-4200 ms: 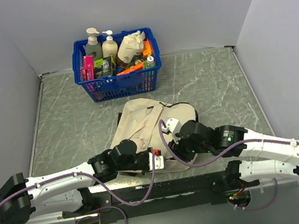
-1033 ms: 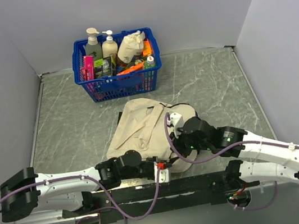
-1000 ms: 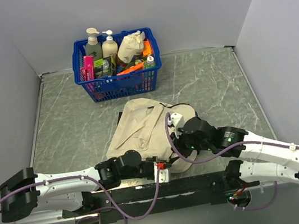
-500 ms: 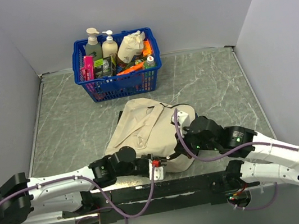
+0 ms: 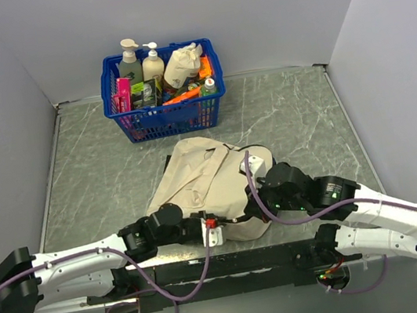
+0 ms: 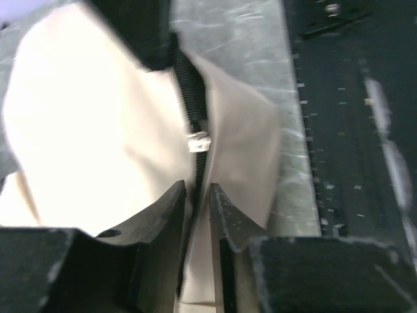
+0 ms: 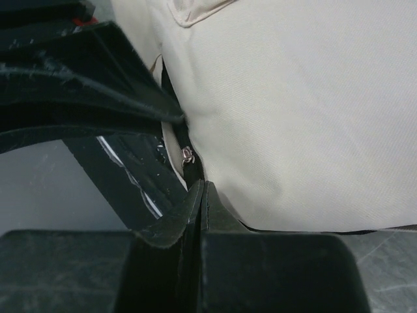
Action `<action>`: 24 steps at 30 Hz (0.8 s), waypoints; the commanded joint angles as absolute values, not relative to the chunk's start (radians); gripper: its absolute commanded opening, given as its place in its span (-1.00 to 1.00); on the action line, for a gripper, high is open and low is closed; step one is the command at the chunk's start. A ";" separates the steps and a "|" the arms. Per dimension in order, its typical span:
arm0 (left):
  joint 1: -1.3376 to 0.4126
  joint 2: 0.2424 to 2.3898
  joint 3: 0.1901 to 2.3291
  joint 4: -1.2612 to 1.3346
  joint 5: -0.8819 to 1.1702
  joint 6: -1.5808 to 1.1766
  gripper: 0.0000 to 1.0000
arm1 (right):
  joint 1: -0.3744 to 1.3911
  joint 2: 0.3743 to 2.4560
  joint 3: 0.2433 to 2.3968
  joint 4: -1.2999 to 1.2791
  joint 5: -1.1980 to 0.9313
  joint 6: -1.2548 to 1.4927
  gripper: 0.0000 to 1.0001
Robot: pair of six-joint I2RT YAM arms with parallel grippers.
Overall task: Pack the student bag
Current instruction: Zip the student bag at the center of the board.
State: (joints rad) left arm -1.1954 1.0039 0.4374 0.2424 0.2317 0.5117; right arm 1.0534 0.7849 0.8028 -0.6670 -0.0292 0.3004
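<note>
The student bag (image 5: 201, 183), beige fabric with a black zipper, lies crumpled in the middle of the table near the arm bases. My left gripper (image 5: 222, 230) is at its near edge. In the left wrist view that gripper (image 6: 197, 190) stands slightly open, its jaws on either side of the black zipper track (image 6: 190, 98), just below the metal slider (image 6: 197, 142). My right gripper (image 5: 253, 206) is at the bag's near right side. In the right wrist view it (image 7: 204, 184) is shut on the bag's black zipper edge, beside a small metal pull (image 7: 187, 155), with the beige fabric (image 7: 293, 111) taut above it.
A blue plastic basket (image 5: 166, 117) stands at the back, filled with pump bottles (image 5: 129, 58) and several other items. The black mounting rail (image 5: 233, 264) runs along the near edge. Grey walls close in the left, right and back.
My left gripper is slightly open, as before, and has moved only a little along the bag's near edge. My right gripper has risen a little, now shut on the bag.
</note>
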 commanded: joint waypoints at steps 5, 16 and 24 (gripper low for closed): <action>-1.186 1.000 0.411 0.433 0.138 0.477 -0.26 | 1.084 0.795 0.850 -0.640 -0.035 0.331 -1.00; -1.189 1.017 0.443 0.252 0.371 0.451 -0.05 | 1.086 0.779 0.847 -0.657 -0.015 0.324 -1.00; -1.190 1.057 0.404 0.400 0.304 0.503 -0.16 | 1.088 0.784 0.862 -0.655 -0.026 0.314 -1.00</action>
